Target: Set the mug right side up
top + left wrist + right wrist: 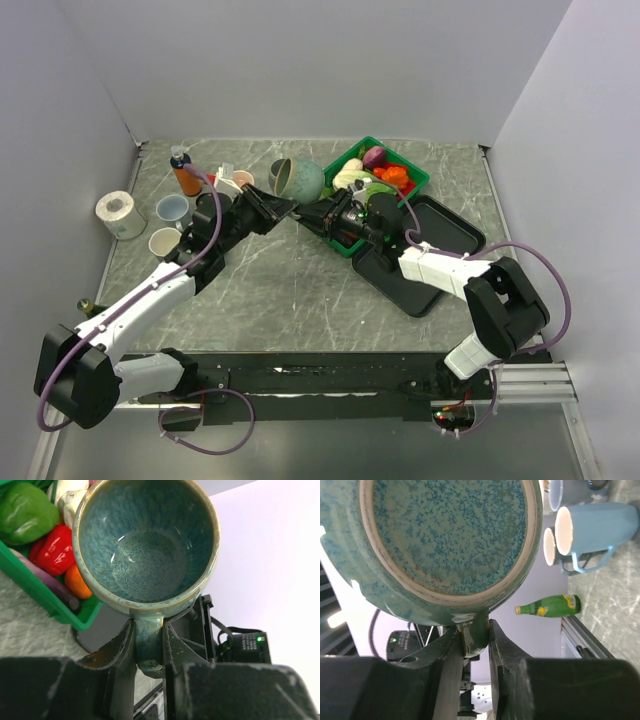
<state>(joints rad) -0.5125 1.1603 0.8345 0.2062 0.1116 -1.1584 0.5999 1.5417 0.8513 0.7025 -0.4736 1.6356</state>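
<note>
A robotics laboratory test cell is indicated: a marble-patterned table (pixel 290 290) is enclosed by plain white panels (pixel 320 60), and the left arm (pixel 150 295) and right arm (pixel 450 275), both cabled, are mounted on a rail (pixel 330 370).

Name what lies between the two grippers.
The handle of the mug; both wrist views show it pinched by the left gripper and the right gripper.
</note>
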